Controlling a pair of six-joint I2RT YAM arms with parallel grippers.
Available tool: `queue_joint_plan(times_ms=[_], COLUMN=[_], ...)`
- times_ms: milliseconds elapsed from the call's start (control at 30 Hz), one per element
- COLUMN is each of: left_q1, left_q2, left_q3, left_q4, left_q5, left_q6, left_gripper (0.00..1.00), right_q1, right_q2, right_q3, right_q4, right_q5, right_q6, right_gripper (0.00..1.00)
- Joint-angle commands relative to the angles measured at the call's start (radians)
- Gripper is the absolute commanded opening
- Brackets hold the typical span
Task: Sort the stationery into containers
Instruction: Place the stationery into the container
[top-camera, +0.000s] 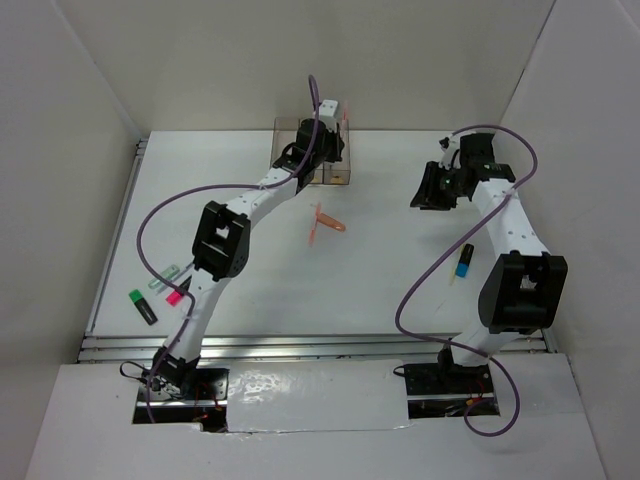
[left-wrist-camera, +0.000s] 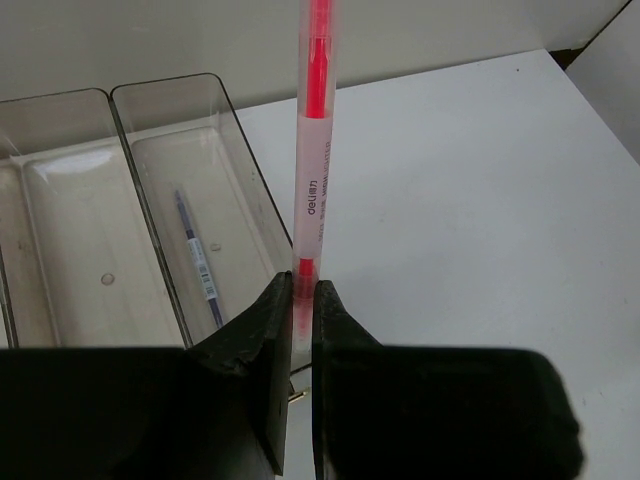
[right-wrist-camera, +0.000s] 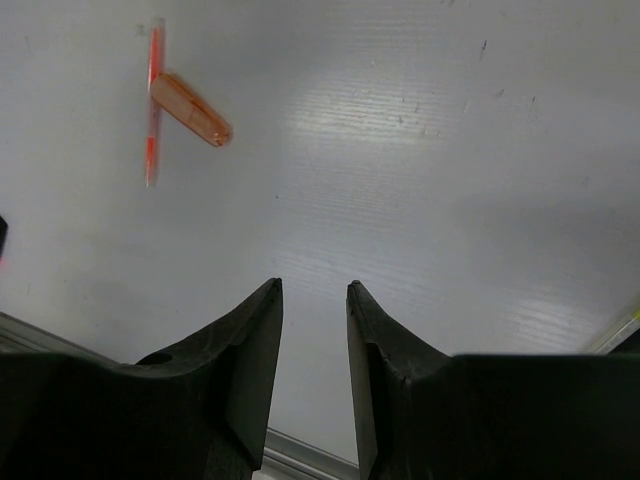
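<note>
My left gripper (left-wrist-camera: 300, 300) is clamped on the salmon pen (left-wrist-camera: 316, 170), which juts straight ahead of it; my right gripper (right-wrist-camera: 314, 300) hangs parted, empty, orange pens (right-wrist-camera: 190, 110) ahead-left.

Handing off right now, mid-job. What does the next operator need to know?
Left tool: shut on a red pen, at the bins by the far edge.
Right tool: open, empty, above the table.
Done: one blue-grey pen lies in a bin.
To do: bin the red pen, then the two orange pens mid-table, the blue-tipped marker on the right, and the black marker, pink highlighter and pale green pen on the left.
</note>
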Motion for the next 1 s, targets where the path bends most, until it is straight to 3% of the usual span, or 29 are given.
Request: queue_joint_plan(times_ms=[0,433,567,733,767,967], left_q1=[0.019,0.032,0.035,0.037,0.037,0.032], left_q2=[0.049,0.156,0.171,0.167,0.164,0.092], left_q3=[0.077,0.115,0.132,0.128,0.126,0.131], left_q4=[0.083,0.045,0.029,0.012,0.012,0.012], left_q5=[-0.033,-0.012,-0.026,-0.017,-0.018,-0.024], left_q6=[0.004,0.001,0.007,0.004,0.004,0.018], left_gripper=[0.00,0.01,0.07,0.22,0.30,0.57], right_q1=[-0.016,-0.024,-0.024,-0.025,-0.027,-0.037], right_q2=[-0.048,-0.040,-0.039,-0.040,-0.042,-0.080], right_q3=[-0.012,-0.007,-0.015,-0.012,-0.010,-0.022], right_q4=[0.011,0.008,0.015,0.008,0.009,0.015], right_q5=[-0.026,-0.042,-0.042,-0.033,-0.030,0.025], right_q6=[-0.005,0.000,0.001,0.001,0.001,0.020], right_gripper=[0.39,0.39,0.41,0.53,0.56,0.56])
